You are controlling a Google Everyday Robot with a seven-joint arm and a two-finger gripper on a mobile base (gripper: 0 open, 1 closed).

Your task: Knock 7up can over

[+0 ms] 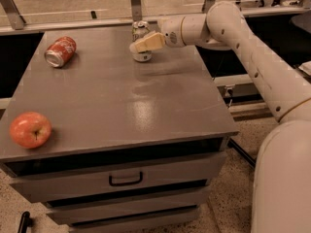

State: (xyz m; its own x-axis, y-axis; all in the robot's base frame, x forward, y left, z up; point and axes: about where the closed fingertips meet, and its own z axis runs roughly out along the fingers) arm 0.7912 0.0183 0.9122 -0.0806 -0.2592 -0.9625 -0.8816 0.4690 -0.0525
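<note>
The 7up can (141, 29) is a small silver can with green print. It stands upright near the far edge of the grey table (121, 101), right of its middle. My gripper (138, 45) reaches in from the right at the end of the white arm (228, 28). Its cream fingers (148, 42) lie across the front of the can at mid-height and hide the can's middle. The can's top and base show above and below the fingers.
An orange-red soda can (60, 51) lies on its side at the far left of the table. A red apple (30, 129) sits at the near left edge. A drawer with a handle (125, 179) is under the tabletop. A railing (73, 25) runs behind.
</note>
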